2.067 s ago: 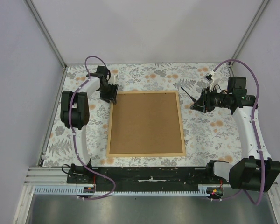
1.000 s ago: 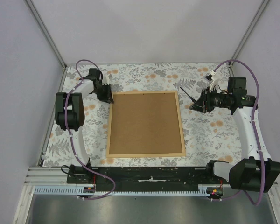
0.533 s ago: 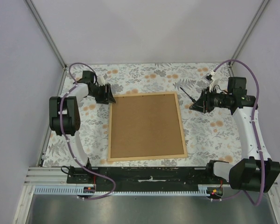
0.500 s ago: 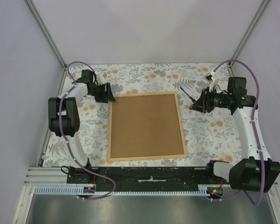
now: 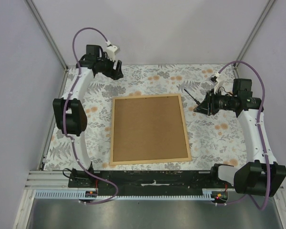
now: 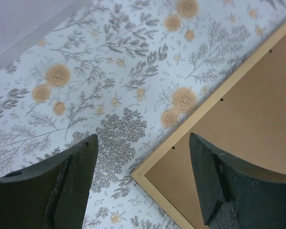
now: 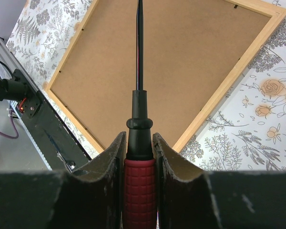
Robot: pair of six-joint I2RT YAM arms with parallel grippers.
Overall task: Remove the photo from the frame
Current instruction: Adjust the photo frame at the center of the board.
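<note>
The frame (image 5: pixel 149 129) lies back-up mid-picture, long axis top to bottom, the photo hidden beneath. The right gripper (image 7: pixel 139 143), nearer, clamps a red-handled screwdriver (image 7: pixel 139 186) aimed at its upper-right corner; the left gripper (image 6: pixel 143 139) gapes empty, well off at upper left.

Robotics lab test cell. Plain pale lilac panels (image 5: pixel 148 28) enclose desk (image 5: pixel 148 76) on three sides, joined by aluminium corner posts (image 5: pixel 47 36). Floral printed cover on desk, spread beneath left fingers (image 6: pixel 62 186) and right fingers (image 7: pixel 181 186). Behind fingers: white-and-black left arm (image 5: pixel 69 117) and right arm (image 5: pixel 257 138), purple cables (image 5: pixel 89 30) looped along them, bases bolted to black rail (image 5: pixel 152 177). Behind rail: slotted cable duct (image 5: pixel 133 194), bare metal sheet (image 5: pixel 148 214).
</note>
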